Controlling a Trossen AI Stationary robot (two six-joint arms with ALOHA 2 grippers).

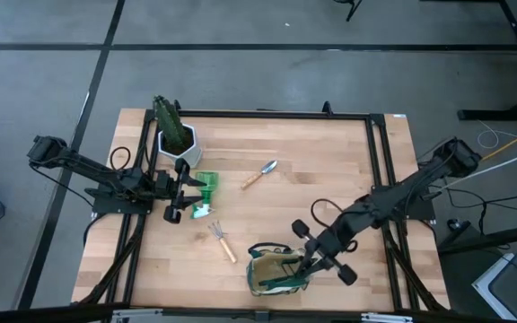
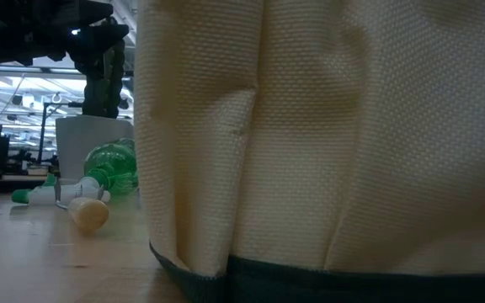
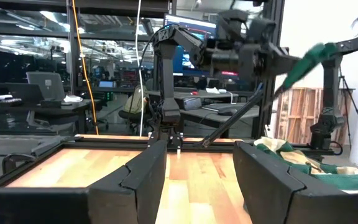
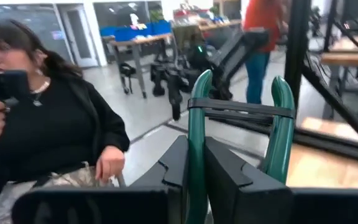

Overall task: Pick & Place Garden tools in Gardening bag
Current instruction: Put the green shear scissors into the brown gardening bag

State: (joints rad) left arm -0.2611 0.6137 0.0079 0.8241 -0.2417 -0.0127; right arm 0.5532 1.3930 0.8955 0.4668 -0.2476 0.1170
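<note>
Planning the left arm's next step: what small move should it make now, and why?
Probably lower the left gripper, which is open, onto the green-and-white item just beside it. The right gripper already pinches the green-handled shears, while the rake and trowel lie farther out on the table.

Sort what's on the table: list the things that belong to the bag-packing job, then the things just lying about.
Job:
gardening bag
green-handled shears, pinched by the right gripper
trowel
pronged rake
green-and-white item, near the open left gripper

Lying about:
white pot with cactus
</note>
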